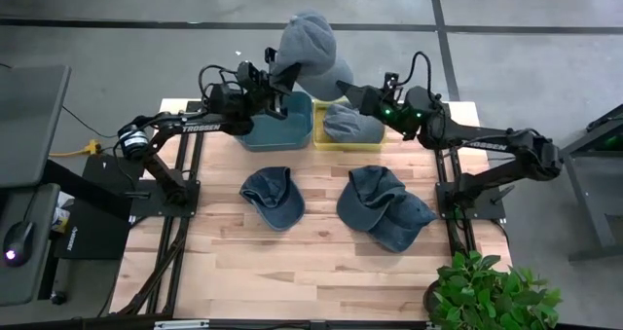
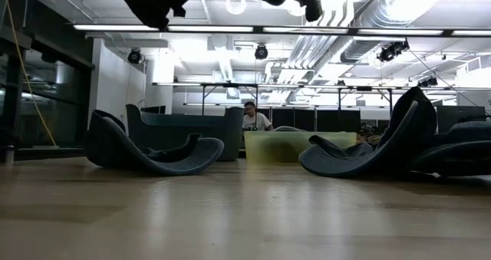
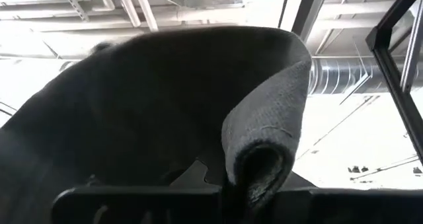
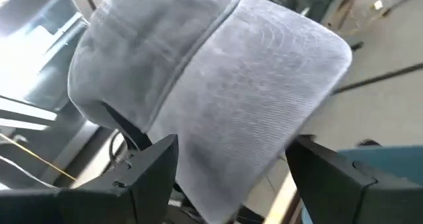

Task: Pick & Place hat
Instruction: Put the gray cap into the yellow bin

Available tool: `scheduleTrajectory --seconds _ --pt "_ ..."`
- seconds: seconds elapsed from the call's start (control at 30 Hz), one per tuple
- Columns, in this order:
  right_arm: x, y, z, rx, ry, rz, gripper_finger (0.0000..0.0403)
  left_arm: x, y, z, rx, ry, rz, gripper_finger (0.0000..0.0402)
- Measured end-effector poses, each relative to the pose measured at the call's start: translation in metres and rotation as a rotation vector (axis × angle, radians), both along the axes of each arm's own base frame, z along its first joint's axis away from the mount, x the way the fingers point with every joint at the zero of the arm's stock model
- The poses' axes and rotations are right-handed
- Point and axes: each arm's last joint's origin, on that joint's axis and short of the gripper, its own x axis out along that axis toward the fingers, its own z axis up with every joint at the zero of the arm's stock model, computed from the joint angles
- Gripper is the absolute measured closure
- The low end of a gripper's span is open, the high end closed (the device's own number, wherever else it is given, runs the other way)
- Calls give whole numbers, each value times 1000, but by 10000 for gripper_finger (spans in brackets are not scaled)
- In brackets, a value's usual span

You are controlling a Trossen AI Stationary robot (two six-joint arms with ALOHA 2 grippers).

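**Bimanual hat transfer, lift phase.** The wooden surface (image 1: 321, 262) carries a blue bin (image 1: 275, 133) at its far edge, which serves as the reference for all places below.

A yellow bin (image 1: 319, 135) stands just beside the blue bin, on the right arm's side, and holds a second grey hat (image 1: 350, 124). Three denim caps lie nearer the front edge. One cap (image 1: 273, 196) lies directly in front of the blue bin. The other two caps lie overlapping in front of the yellow bin, well apart from the blue one.

The grey hat (image 1: 310, 43), the thing being handled, hangs in the air above and just behind the blue bin's far corner, clear of every container.

The left pincer (image 1: 273, 80) is over the blue bin's far rim. In its wrist view it is closed on a rolled fold of the grey hat's cloth.

The right pincer (image 1: 348, 89) is raised behind the yellow bin, level with the hat. Its fingers (image 4: 149, 174) stand wide apart with the hat's brim between them, and it is not visible whether they press on the cloth.

Judged step: the hat is picked and being carried, but not yet placed. The next move probably calls for handing the hat over from the left pincer to the right one.
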Motion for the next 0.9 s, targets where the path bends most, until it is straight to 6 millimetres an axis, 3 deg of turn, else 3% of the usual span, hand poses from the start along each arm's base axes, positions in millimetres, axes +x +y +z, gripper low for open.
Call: scheduleTrajectory --seconds 0.2,0.37,0.57,0.83,0.9 --pt "-4 1 9 -53 -59 -5 134 1 1 -1 -3 18 -3 398" --pt "-6 3 12 -70 -68 19 164 2 2 -2 -28 29 9 398" --pt "-6 1 11 -68 -58 11 242 7 4 -6 -63 84 13 392" --pt "-8 -4 11 -114 -34 -4 384 10 6 -10 -92 129 19 383" --pt "-8 -4 12 -132 -28 -7 391 11 7 -11 -97 140 20 382"
